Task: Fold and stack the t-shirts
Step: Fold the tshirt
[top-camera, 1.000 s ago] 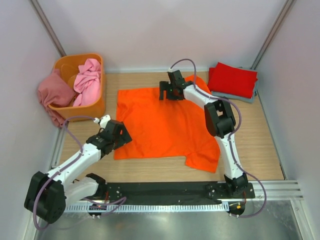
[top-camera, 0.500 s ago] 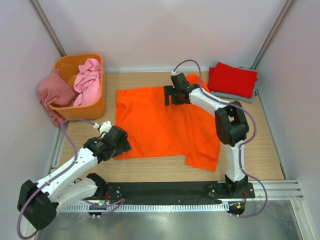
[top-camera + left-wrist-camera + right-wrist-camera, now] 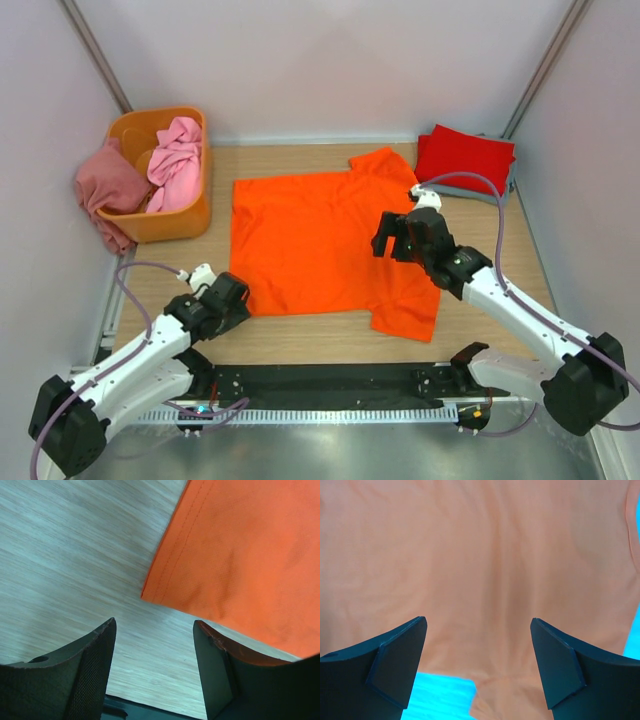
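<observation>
Looking from the near edge outward, I saw the left gripper (image 3: 232, 300) low over the table (image 3: 300, 335) in the lower left of the overhead view. It was at the bottom left corner of the orange shirt (image 3: 320, 250). In its wrist view the jaws stood partly apart, with that hemmed corner (image 3: 165, 592) just ahead of the gap and nothing clamped. The cloth edge ran close over one finger (image 3: 220, 665), and I could not tell if they touched.

The orange shirt lay spread flat in the middle of the frame, not yet folded. One sleeve hung toward the lower right and the other pointed to the upper edge. The right gripper (image 3: 392, 236) hovered above its right half, jaws wide and empty, with only plain orange cloth under them in the wrist view.

Farther back, in the upper right corner, the red shirt (image 3: 465, 160) sat folded on top of the grey-blue shirt (image 3: 492, 194), so two looked done and stacked. In the upper left the tub (image 3: 170, 220) held the pink shirt (image 3: 175, 160) in a heap. The dusty rose shirt (image 3: 105, 185) was draped over its left side.

By my count three were left: the orange one on the table and the two at the tub.
</observation>
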